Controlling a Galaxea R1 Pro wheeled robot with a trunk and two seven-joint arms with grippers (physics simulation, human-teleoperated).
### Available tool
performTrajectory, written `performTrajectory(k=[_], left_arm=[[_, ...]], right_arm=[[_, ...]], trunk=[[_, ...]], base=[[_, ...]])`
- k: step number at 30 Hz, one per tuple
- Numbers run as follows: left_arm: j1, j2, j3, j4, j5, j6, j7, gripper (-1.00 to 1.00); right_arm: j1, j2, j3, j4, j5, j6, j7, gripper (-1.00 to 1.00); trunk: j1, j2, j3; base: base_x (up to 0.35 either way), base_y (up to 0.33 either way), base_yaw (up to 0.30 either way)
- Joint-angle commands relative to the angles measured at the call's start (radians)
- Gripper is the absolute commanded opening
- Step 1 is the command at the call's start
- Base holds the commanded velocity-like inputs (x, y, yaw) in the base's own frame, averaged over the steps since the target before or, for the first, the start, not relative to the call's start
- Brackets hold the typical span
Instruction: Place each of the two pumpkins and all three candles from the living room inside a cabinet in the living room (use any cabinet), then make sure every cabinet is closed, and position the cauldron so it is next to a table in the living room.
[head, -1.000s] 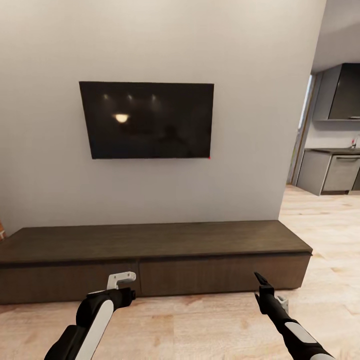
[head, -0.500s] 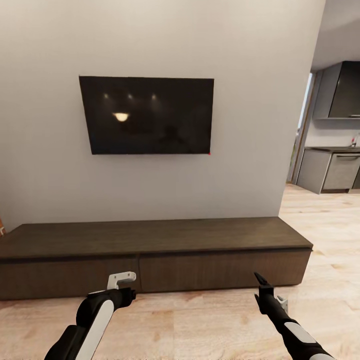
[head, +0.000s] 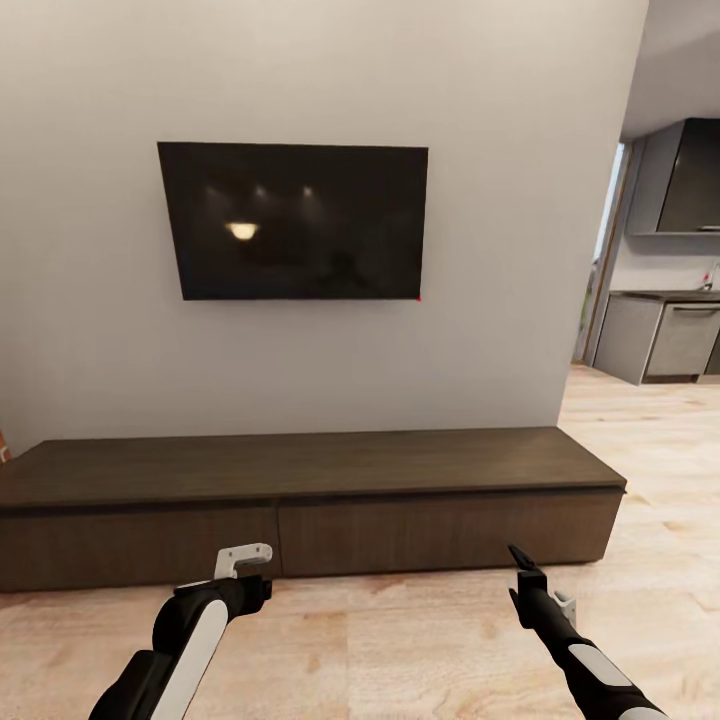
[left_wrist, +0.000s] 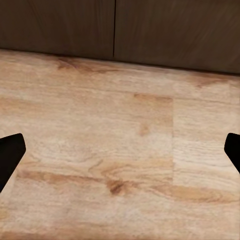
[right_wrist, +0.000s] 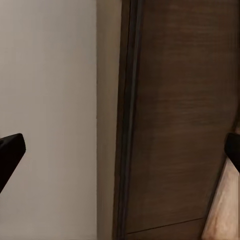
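Lowering a touch — more floor (head: 400, 640) shows before the cabinet (head: 300, 505) as the view sinks. Cabinet stands dead ahead under the TV (head: 295, 220), drawer fronts closed. Left gripper (left_wrist: 120, 150) and right gripper (right_wrist: 120, 150) both spread wide, empty. Best to square up, then reach low for a drawer front's edge.

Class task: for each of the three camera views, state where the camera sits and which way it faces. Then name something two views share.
Head view: on the robot's head, facing the cabinet and wall TV; left gripper and right gripper show below.
Left wrist view: near the left gripper, facing floor; dark fingertips at the edges.
Right wrist view: near the right gripper, facing cabinet and wall.
Shared: all show the cabinet.
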Motion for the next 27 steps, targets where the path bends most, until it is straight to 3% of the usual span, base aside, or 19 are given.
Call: performTrajectory(k=[1, 21, 27], left_arm=[[-0.001, 0.001, -0.002, -0.001, 0.009, 0.002, 0.01, 1.0], [-0.001, 0.001, -0.002, -0.001, 0.009, 0.001, 0.01, 1.0], [-0.001, 0.001, -0.002, -0.001, 0.01, 0.0, 0.01, 1.0]], right_arm=[[-0.001, 0.0, -0.004, 0.001, -0.009, 0.01, 0.002, 1.0], [-0.001, 0.0, -0.004, 0.002, -0.008, 0.01, 0.002, 1.0], [-0.001, 0.0, -0.004, 0.002, -0.008, 0.01, 0.002, 1.0]], trunk=[[0.004, -0.008, -0.004], [0.08, -0.148, -0.067], [0.08, -0.148, -0.067]], base=[[0.0, 0.0, 0.0], [0.0, 0.0, 0.0], [0.0, 0.0, 0.0]])
